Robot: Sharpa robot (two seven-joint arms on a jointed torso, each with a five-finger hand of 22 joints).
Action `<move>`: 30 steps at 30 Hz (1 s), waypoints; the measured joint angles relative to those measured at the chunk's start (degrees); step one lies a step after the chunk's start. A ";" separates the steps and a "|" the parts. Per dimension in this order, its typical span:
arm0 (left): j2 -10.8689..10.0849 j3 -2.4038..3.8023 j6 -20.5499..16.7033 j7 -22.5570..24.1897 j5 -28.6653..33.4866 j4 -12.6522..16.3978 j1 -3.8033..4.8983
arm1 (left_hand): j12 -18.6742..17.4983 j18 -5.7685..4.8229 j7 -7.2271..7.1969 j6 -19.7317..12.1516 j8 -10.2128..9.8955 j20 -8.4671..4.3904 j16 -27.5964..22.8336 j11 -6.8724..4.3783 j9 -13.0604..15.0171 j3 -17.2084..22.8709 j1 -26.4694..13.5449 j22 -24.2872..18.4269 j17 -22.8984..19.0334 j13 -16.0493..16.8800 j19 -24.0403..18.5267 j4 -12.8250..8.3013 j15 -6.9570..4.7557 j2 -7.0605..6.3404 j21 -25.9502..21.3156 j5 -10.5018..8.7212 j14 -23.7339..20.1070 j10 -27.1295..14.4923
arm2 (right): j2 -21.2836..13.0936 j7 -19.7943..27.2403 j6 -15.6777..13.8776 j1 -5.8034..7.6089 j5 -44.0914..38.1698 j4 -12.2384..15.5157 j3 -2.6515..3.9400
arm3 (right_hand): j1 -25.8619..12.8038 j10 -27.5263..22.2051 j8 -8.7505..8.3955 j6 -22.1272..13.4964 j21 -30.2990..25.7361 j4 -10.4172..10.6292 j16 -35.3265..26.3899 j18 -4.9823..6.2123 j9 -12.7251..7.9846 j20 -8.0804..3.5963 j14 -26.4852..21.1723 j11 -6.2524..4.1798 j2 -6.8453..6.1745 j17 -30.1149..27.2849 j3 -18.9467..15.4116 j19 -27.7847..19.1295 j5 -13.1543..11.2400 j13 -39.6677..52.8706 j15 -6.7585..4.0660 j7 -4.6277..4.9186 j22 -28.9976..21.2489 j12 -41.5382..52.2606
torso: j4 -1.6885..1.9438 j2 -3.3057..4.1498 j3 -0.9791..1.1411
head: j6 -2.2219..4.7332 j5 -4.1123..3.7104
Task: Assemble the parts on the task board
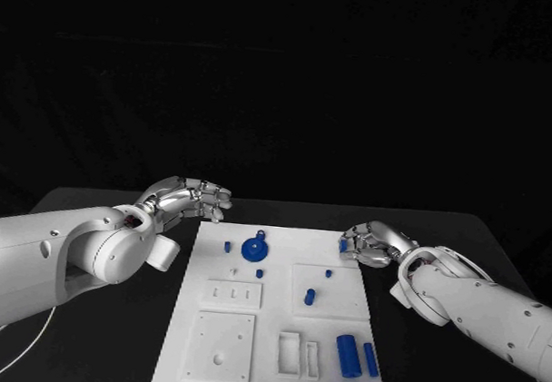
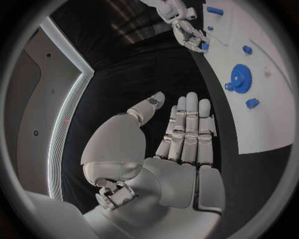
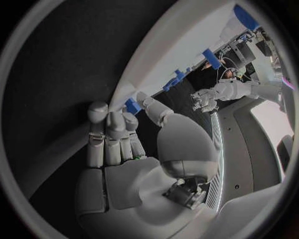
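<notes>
White task board (image 1: 349, 253), scattered blue parts (image 1: 253, 246)

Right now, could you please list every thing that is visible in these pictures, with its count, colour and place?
table: one, black, under everything.
task board: one, white plate, middle of the table between the arms.
gear: one, blue, toothed disc, far part of the board.
large cylinder: one, blue, lying on the near right part of the board.
slim cylinder: one, blue, just right of the large one.
small parts: several, blue, scattered across the far half of the board.
left hand: one, silver, by the board's far left corner, holding nothing.
right hand: one, silver, at the board's far right edge, fingertips at a small blue piece.
</notes>
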 measured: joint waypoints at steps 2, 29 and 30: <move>0.00 0.00 0.00 0.00 -0.01 0.00 0.00 | 0.00 0.00 0.00 0.00 0.00 0.00 0.00 0.00 0.00 0.00 0.00 0.00 0.00 0.00 0.00 0.00 0.00 0.00 0.00 0.00 0.00 0.00 | -0.01 -0.06 -0.10 0.00 -0.23 0.00 0.00 | 0.16 0.22 0.54 0.13 0.00 0.29 0.00 0.29 0.19 0.00 -0.04 -0.22 0.16 0.06 1.25 0.00 -0.77 -0.07 -0.41 -0.13 0.00 0.00 | 0.00 0.00 0.00 | 0.00 0.04; 0.01 0.00 0.02 -0.02 -0.10 0.02 0.00 | -0.26 -0.07 0.00 0.00 0.00 0.00 0.00 0.00 0.03 0.00 0.00 -0.01 0.02 0.02 0.00 0.00 0.00 0.00 0.00 0.00 0.00 0.00 | -0.25 -2.24 -3.39 -0.22 -3.12 2.06 -0.05 | 0.09 1.77 1.99 6.43 0.18 1.00 0.04 2.27 0.73 -0.30 0.25 -2.97 -0.11 0.43 5.74 0.70 -1.03 1.51 -1.78 -3.88 0.00 1.61 | -0.03 -0.02 0.05 | -0.04 -0.02; 0.01 0.00 0.02 -0.02 -0.11 0.02 0.00 | -0.26 -0.07 0.00 0.00 0.00 0.00 0.00 0.00 0.05 0.00 0.00 -0.01 0.04 0.06 0.00 0.00 0.00 0.00 0.00 0.00 0.00 0.00 | -0.28 -2.43 -3.69 -0.22 -3.19 2.28 -0.05 | 0.09 2.22 1.99 6.48 0.28 1.06 0.04 2.28 0.73 -0.30 0.33 -2.92 -0.11 0.47 5.84 0.70 -1.03 1.75 -1.87 -3.92 0.00 1.83 | -0.03 -0.02 0.05 | -0.03 -0.03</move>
